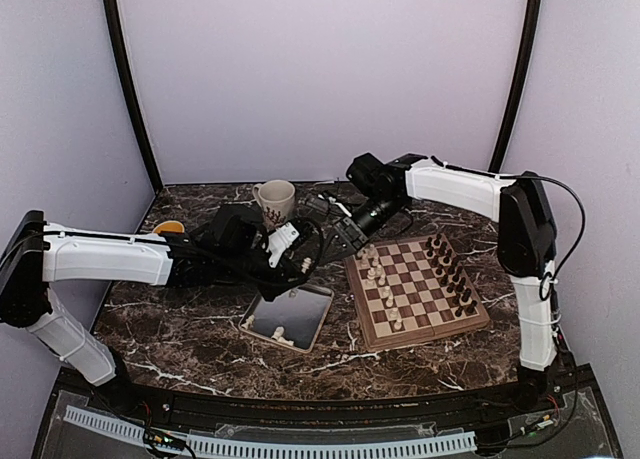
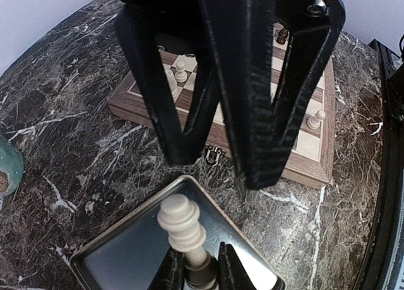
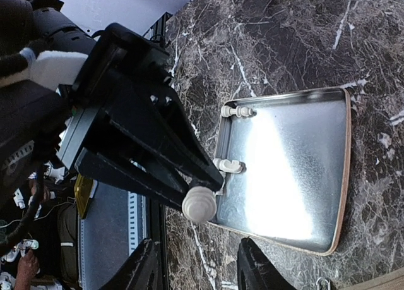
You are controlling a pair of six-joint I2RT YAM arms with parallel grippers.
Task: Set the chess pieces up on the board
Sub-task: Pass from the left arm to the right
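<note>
With fingers clenched, the left gripper point(image 2: 201, 270) is holding a chess piece point(image 2: 182, 223) above the tray point(image 2: 126, 258), while the right gripper point(image 3: 201, 268) is hanging released and empty, so a handover toward the board point(image 1: 425, 335) seems next.

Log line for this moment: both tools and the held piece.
left tool: shut on cream chess piece, by tray edge | right tool: open, empty | tray: three cream pieces lying inside

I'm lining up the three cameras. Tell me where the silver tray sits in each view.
Top external: silver tray lower centre, left of the board.
Left wrist: tray along the bottom edge.
Right wrist: tray right of centre.
Shared landmark: the white chess piece held in the left claw above the tray.
</note>
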